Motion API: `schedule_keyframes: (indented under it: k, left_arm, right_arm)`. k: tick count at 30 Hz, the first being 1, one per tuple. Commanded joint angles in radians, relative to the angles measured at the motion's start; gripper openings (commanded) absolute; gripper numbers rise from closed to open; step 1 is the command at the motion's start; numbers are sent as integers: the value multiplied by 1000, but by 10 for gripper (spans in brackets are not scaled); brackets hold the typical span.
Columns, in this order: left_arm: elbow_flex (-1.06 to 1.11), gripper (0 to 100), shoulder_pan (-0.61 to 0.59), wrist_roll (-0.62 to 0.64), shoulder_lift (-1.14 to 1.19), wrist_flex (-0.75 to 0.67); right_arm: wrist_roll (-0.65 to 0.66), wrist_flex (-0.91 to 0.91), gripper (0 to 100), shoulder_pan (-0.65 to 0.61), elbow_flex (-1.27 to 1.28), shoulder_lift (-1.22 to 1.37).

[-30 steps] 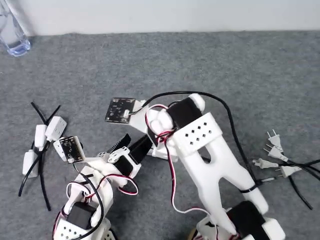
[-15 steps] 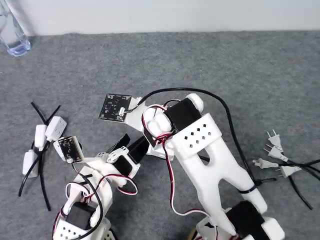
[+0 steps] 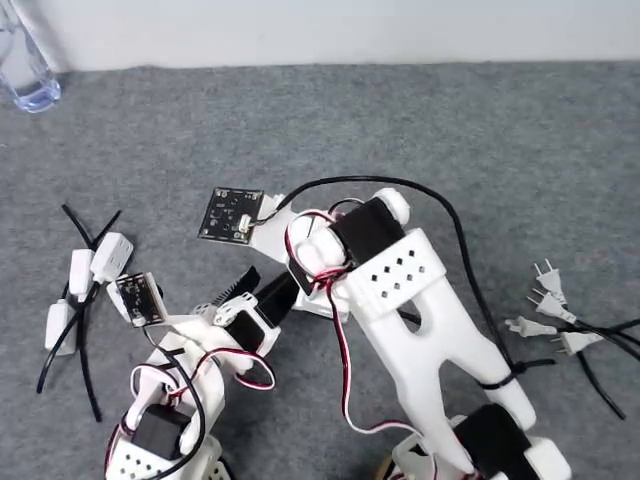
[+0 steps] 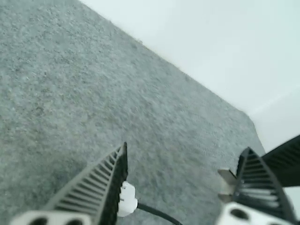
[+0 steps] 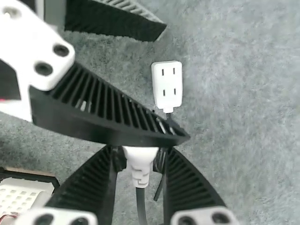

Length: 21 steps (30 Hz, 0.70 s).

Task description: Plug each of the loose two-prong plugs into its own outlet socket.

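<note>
Two grippers meet over one socket: the right gripper (image 5: 140, 158), fingers clamped on a white plug (image 5: 138, 168), faces an outlet socket (image 5: 166, 86) lying flat on the carpet (image 5: 243, 93) in the upper middle of the right wrist view. The left gripper (image 4: 185, 152) stands wide open, one finger crossing between plug and socket. A push now could strike that finger or shove the unheld socket away. The prongs are visible in the left wrist view, but alignment cannot be judged.
</note>
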Motion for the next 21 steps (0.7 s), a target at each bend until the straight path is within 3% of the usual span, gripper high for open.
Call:
schedule_keyframes:
  k: [1, 21]
  left_arm:
    - [-4, 348, 9, -21, -14, 14]
    - [-4, 348, 9, -23, -14, 15]
  right_arm:
    - [-9, 39, 8, -1, -94, -84]
    - [-29, 38, 8, 35, -92, -105]
